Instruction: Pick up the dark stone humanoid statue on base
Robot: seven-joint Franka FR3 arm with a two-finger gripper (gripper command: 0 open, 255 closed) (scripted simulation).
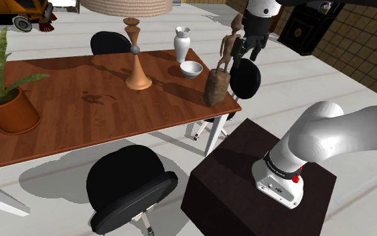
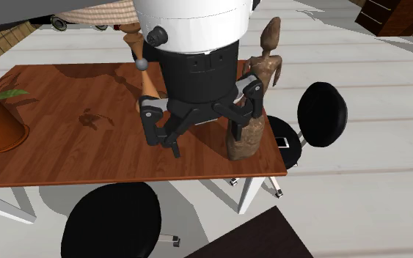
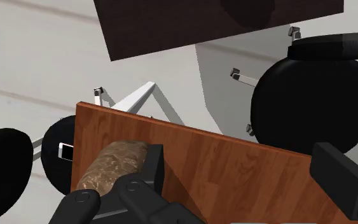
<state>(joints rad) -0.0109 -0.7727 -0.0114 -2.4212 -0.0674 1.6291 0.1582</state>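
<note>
— While the statue stands upright on the table corner nearest the stand, is it actually between the gripper fingers?

— Nope. Jaws are spread wide with nothing in them. In the wrist view, the base sits outside one finger, just beside it. Only bare tabletop lies in the gap.

— So what does the next move need?

— My guess: shift sideways toward the statue until it's centred, then close. Its long axis is vertical, so a pinch from the side looks right.

— What's it like to grab?

— Skinny brown figure with thin limbs and a small head, on a lumpy, rough, rock-looking base. The base is the chunky part, and the figure looks easy to knock. It's right at the edge too, so a bump could tip it off. Vase and bowl sit further in along the table.
</note>
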